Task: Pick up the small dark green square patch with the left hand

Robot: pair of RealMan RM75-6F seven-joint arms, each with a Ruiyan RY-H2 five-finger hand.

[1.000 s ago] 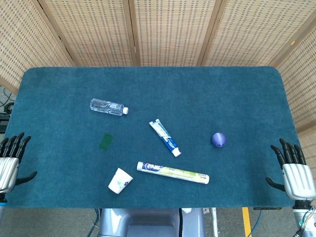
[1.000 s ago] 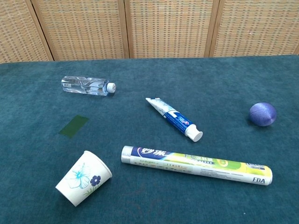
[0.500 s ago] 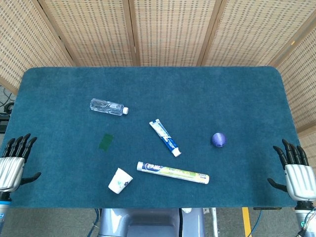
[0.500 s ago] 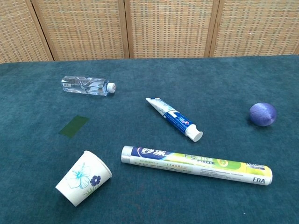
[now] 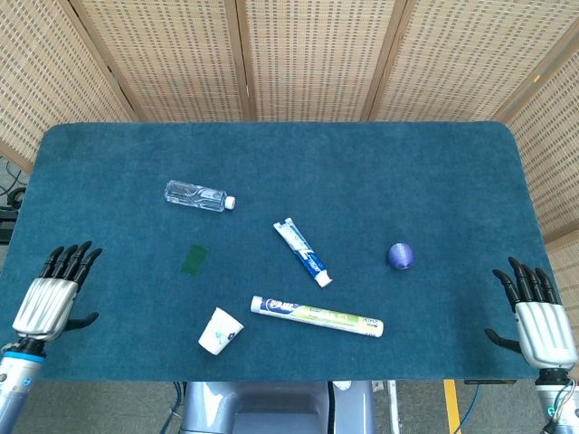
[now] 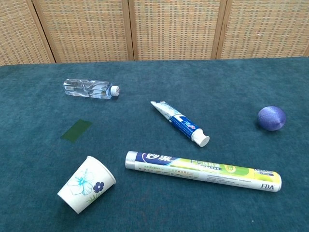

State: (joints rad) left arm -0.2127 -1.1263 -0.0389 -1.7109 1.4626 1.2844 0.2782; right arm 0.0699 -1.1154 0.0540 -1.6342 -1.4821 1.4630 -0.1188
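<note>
The small dark green square patch lies flat on the teal table cloth, left of centre. My left hand hovers over the table's front left corner with its fingers spread and nothing in them, well to the left of the patch. My right hand stays at the front right edge, fingers apart and empty. Neither hand shows in the chest view.
A clear water bottle lies behind the patch. A paper cup lies on its side in front of it. A small toothpaste tube, a long boxed tube and a purple ball lie to the right.
My left hand has moved right and inward over the table's front left corner, closer to the patch. My right hand shifted slightly. The objects have not moved.
</note>
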